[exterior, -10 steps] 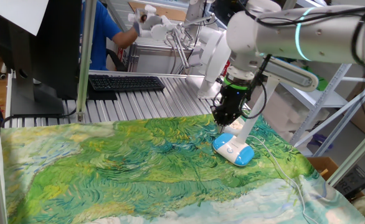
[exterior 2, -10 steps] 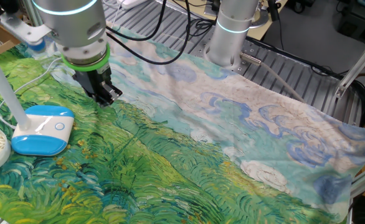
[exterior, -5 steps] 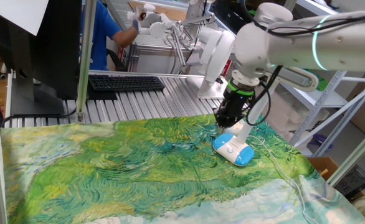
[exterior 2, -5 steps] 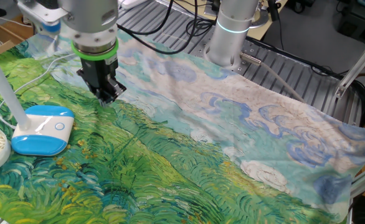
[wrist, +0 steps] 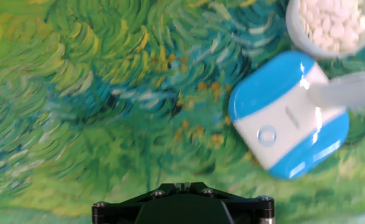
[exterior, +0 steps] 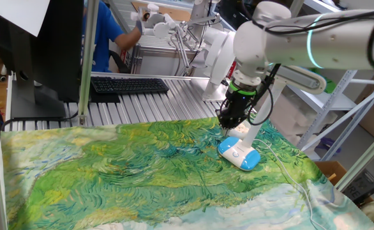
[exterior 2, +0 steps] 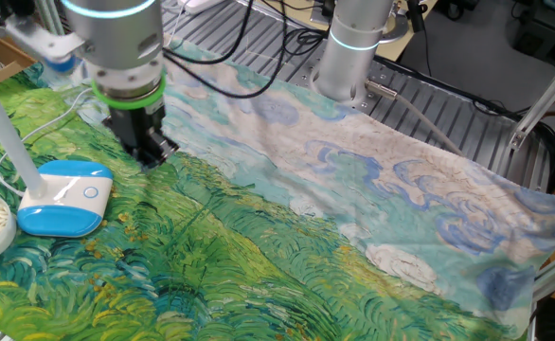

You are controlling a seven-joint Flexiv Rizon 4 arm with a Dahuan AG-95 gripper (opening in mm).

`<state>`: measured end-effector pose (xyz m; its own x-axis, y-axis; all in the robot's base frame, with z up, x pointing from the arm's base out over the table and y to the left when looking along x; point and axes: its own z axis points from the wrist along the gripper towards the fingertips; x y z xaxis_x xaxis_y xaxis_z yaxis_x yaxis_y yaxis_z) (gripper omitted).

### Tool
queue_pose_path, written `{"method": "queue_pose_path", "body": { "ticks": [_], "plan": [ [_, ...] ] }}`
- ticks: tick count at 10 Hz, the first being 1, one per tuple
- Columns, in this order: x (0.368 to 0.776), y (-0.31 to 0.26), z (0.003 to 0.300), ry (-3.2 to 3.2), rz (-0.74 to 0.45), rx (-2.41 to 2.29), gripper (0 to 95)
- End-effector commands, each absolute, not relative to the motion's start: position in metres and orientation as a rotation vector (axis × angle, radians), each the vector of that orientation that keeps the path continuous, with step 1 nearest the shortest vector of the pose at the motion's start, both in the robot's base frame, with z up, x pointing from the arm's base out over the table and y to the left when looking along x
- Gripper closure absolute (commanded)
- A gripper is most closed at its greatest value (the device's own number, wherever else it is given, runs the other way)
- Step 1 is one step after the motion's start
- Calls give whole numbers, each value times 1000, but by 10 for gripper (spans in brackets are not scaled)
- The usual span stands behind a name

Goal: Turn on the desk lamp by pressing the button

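The desk lamp [wrist: 288, 115] has a glossy, smooth plastic base, white on top with a light blue rim that catches highlights. It sits on a matt printed tablecloth [exterior: 142, 172] that lies slightly creased. At 12 o'clock from the cloth, the ribbed table [exterior: 149, 102] looks like bare metal. The robot arm [exterior: 327, 45] has a smooth white shell.

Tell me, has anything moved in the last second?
Only the arm. The end effector moved only slightly; it hangs beside the base, touching nothing. The lamp, its button and the cloth stayed put.
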<state>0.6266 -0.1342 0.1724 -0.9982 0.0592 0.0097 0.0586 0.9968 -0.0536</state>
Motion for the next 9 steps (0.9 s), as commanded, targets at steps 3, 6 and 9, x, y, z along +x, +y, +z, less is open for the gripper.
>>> {"method": "queue_pose_path", "body": {
  "ticks": [3, 6, 9],
  "plan": [
    [654, -160, 152, -3114, 126, -56, 950],
    [664, -178, 141, -3093, 146, -41, 950],
    [670, -192, 132, -3089, 150, -16, 950]
  ]
}}
